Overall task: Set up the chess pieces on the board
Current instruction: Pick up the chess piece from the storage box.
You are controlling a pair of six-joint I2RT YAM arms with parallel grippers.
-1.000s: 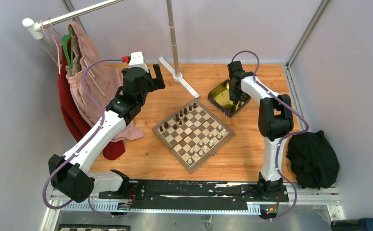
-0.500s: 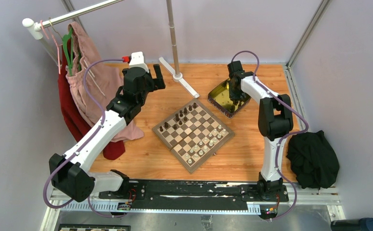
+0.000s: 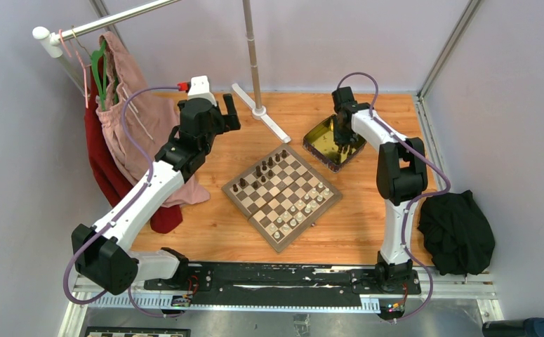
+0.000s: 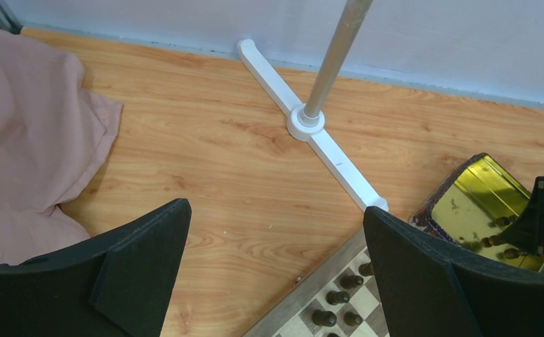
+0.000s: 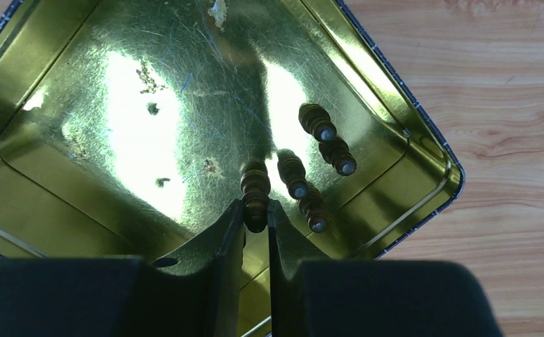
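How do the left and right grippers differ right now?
The left gripper stands wide open and empty; the right gripper is closed on a dark chess piece. The left hangs above the wooden table beside the board; the right reaches into the gold tin. Both have black fingers.

The board (image 3: 252, 217) lies flat on the tabletop (image 3: 206, 235), turned corner-on like a diamond, with dark brown and cream checks inside a brown border. Dark chess pieces (image 3: 258, 172) stand upright along its far-left side and pale pieces (image 3: 300, 209) along its near-right side (both rows show gaps). Four loose dark pieces (image 5: 293, 175) stand upright in the gold tin (image 5: 114, 105) just beyond the board's far-right edge. In that tin, one dark piece (image 5: 255, 189) is pinched between the fingers of the right end effector (image 5: 255, 214).
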